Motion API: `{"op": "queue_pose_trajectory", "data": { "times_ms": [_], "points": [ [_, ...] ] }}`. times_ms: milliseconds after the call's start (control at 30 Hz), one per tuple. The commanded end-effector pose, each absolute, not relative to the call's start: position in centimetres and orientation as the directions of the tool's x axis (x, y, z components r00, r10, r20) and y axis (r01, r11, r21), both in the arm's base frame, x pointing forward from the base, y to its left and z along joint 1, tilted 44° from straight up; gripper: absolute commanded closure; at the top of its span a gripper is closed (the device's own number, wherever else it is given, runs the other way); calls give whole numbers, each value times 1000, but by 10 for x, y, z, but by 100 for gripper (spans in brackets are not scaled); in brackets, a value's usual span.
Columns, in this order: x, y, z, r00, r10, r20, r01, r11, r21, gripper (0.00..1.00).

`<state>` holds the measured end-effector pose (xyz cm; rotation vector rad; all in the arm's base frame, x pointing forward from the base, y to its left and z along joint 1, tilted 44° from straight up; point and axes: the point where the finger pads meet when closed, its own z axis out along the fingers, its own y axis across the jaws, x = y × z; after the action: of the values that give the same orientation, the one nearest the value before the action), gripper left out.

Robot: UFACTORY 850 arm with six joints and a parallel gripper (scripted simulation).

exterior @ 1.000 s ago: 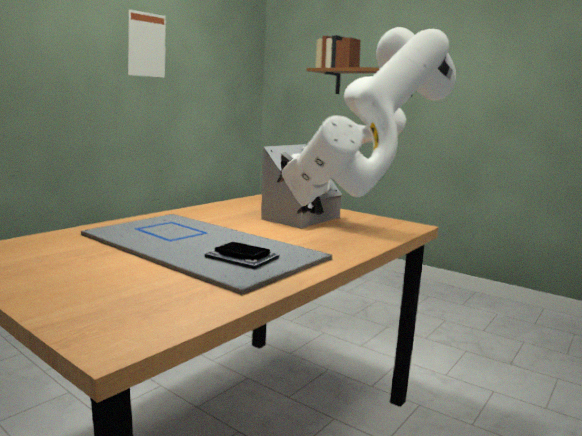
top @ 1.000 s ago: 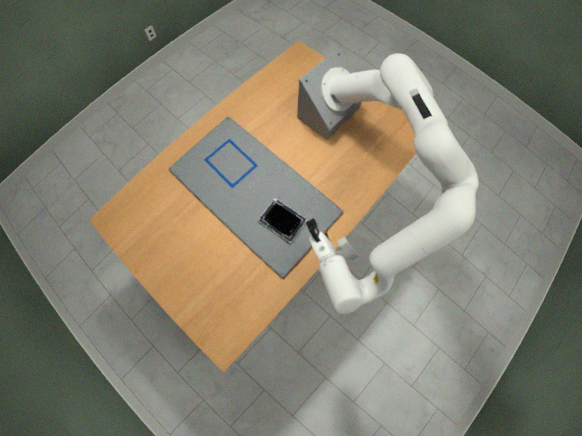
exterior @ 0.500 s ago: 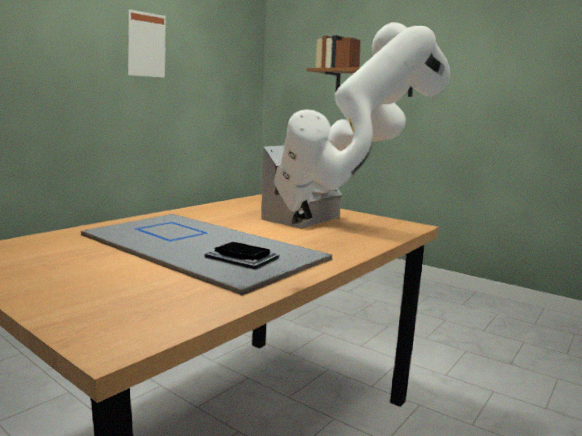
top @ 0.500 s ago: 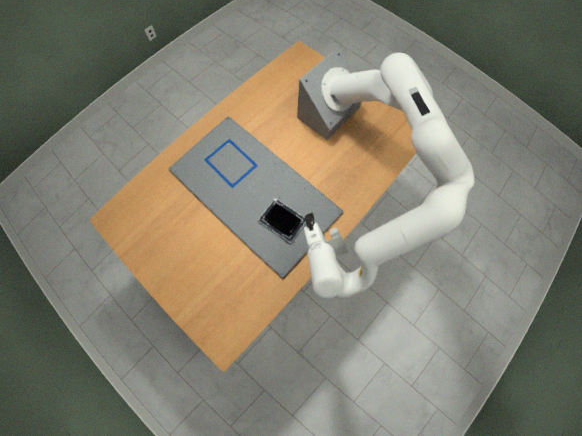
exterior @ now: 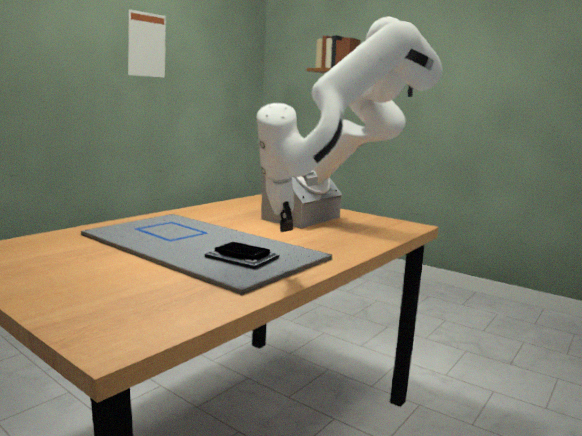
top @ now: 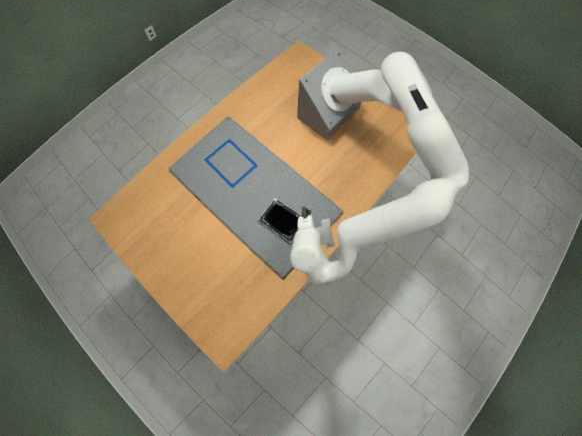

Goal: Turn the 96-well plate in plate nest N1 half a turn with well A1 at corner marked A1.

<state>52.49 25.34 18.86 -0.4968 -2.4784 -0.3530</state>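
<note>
The black 96-well plate point(top: 280, 218) point(exterior: 242, 250) lies flat in the plate nest N1 point(top: 288, 238) point(exterior: 265, 261), near the right end of the grey mat point(top: 200, 145) point(exterior: 125, 240). I cannot make out its cut-off corner or the A1 mark. My gripper point(top: 314, 215) point(exterior: 286, 220) is open and empty. It points down and hangs above the mat, just to the right of the plate and well clear of it. The fingers show dark and the gripper's body pale in the top view.
A blue square outline point(top: 219, 173) point(exterior: 188, 236) is marked on the mat's far end. The grey robot pedestal point(top: 320, 105) point(exterior: 315, 205) stands at the table's back. The arm reaches out past the table's right edge. The wooden table point(top: 175, 280) point(exterior: 75, 320) carries the mat.
</note>
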Motion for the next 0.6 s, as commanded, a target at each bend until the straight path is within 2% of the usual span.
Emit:
{"op": "queue_pose_trajectory", "data": {
  "times_ms": [0, 400, 567],
  "points": [
    [528, 252, 174, -704, 356, 614, 562, 809, 174, 0],
    [539, 242, 150, -566, 501, 655, 760, 624, 180, 0],
    [546, 232, 137, -460, 577, 675, 856, 489, 165, 0]
  ]
}}
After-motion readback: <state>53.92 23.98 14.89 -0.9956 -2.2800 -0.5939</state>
